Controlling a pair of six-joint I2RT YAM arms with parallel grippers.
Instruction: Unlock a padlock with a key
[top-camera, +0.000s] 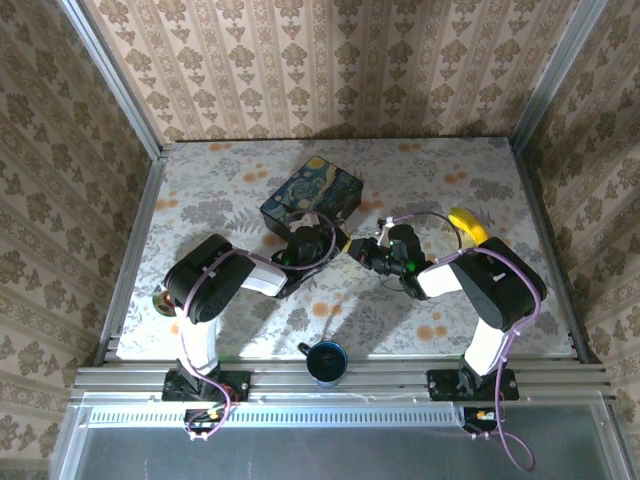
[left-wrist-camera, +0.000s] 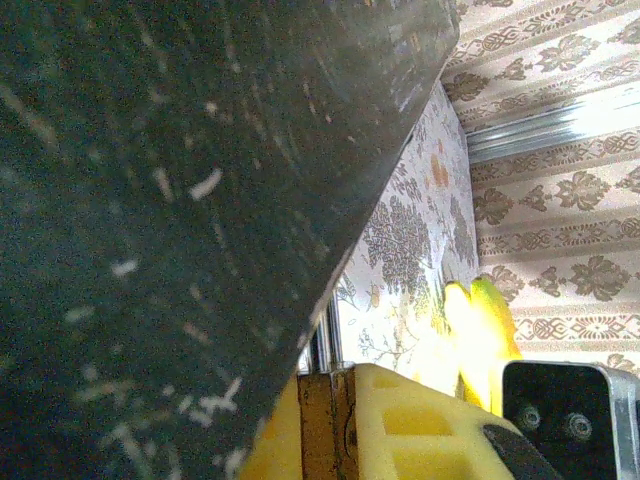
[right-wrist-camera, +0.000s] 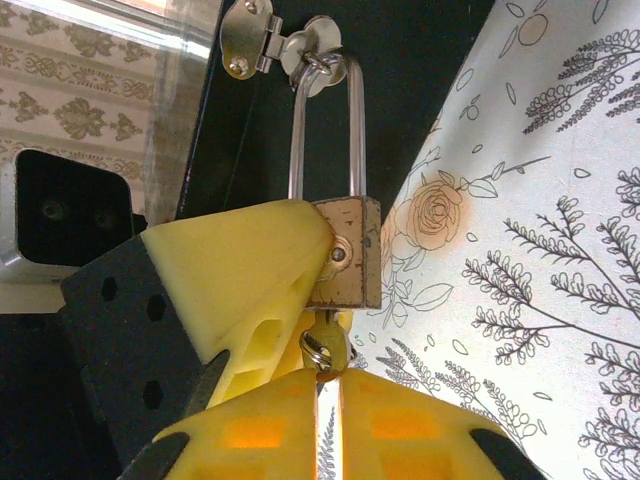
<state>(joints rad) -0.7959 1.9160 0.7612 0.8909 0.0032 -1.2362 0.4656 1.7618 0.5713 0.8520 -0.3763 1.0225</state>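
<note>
**A:** Where is the padlock?

**B:** The padlock (right-wrist-camera: 348, 255) is at the near side of the dark blue painted box (top-camera: 312, 192), around the middle of the worktop (top-camera: 450, 170). Its silver shackle (right-wrist-camera: 355, 130) passes through the box's clasp (right-wrist-camera: 255, 40).

**A:** And the left fingers?

**B:** The left fingers (left-wrist-camera: 410, 425) are clenched on the padlock's brass body. The left wrist view has yellow on either side of it, and the right wrist view shows one finger pressed against its face.

**A:** The right ones?

**B:** The right fingers (right-wrist-camera: 400, 430) sit just below the padlock, drawn nearly together with a thin slit between them. A key ring (right-wrist-camera: 318, 350) pokes out at the padlock's underside, just above their tips. Whether they pinch anything, I cannot tell.

**A:** Is the shackle sprung?

**B:** One leg runs into the body. The other goes behind the left finger, so I cannot tell.

**A:** Anything else on the worktop?

**B:** A blue mug (top-camera: 326, 362) stands at the near edge between the arm bases, well apart from the box.
</note>
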